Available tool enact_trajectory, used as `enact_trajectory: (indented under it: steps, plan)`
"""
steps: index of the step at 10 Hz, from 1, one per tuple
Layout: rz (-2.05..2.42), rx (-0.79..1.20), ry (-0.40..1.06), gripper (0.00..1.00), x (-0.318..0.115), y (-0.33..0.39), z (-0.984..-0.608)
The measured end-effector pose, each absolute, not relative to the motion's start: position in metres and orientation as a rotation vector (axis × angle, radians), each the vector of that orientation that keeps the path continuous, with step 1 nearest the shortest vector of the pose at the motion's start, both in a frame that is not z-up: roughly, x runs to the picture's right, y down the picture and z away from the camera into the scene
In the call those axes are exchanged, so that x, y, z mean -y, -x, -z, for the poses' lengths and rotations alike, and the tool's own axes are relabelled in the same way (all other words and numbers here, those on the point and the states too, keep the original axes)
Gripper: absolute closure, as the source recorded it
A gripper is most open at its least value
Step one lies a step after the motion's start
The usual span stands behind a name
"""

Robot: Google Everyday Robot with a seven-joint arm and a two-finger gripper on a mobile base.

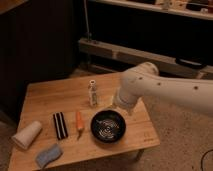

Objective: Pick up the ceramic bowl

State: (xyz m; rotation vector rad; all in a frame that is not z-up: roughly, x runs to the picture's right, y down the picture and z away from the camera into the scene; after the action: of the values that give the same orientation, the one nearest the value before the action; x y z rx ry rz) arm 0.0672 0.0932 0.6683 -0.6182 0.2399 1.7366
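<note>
On the near right part of the desk [45,100] sits the ceramic bowl [108,126], upright, black & glossy w/ pale swirls inside, resting flat, not lifted. Just left of it lies an orange carrot-like piece [79,121], then a black striped block [60,125]. A white cup [27,134] on its side and a blue-grey sponge [48,155] lie at the near left corner, well apart from the bowl. A small bottle [92,92] stands farther back, just left of the arm.

We reach in from the right w/ the white arm [165,92], and its rounded end hangs over the bowl's far rim. The gripper [118,104] is tucked under that end, just beyond and above the far rim. It is mostly hidden by the arm, but it is spread, not pressed together; we cannot tell whether it touches the rim.

Step in hand, as we judge it: approach / pre-grasp, bowl not yet held.

Next move calls for:
- bringing the gripper down onto the rim, one side inside & one outside, since the bowl looks too wide to span;
- closing firmly, as the glaze is prob. slick;
- lifting straight up, keeping the bowl level.

We should also watch the bottle, which is near the arm's left side; a sideways drift could knock it over.
</note>
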Motion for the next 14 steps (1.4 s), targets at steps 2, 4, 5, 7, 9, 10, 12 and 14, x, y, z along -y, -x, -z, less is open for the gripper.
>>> enact_trajectory:
  steps: [2, 4, 5, 7, 9, 10, 12, 14]
  plan:
    - [-1.741, -0.13, 0.654, 0.27, -0.089, -0.08, -0.664]
    - [-1.744, -0.098, 0.659, 0.27, -0.088, -0.085, -0.663]
    - [-1.743, -0.097, 0.659, 0.27, -0.088, -0.084, -0.663]
    - [-1.741, -0.097, 0.662, 0.27, -0.088, -0.083, -0.664]
    - [-1.742, -0.097, 0.661, 0.27, -0.088, -0.083, -0.664]
    - [-1.742, -0.098, 0.661, 0.27, -0.088, -0.084, -0.664]
    - [-1.741, -0.098, 0.661, 0.27, -0.088, -0.084, -0.664]
    - [-1.733, -0.053, 0.694, 0.27, -0.093, -0.087, -0.669]
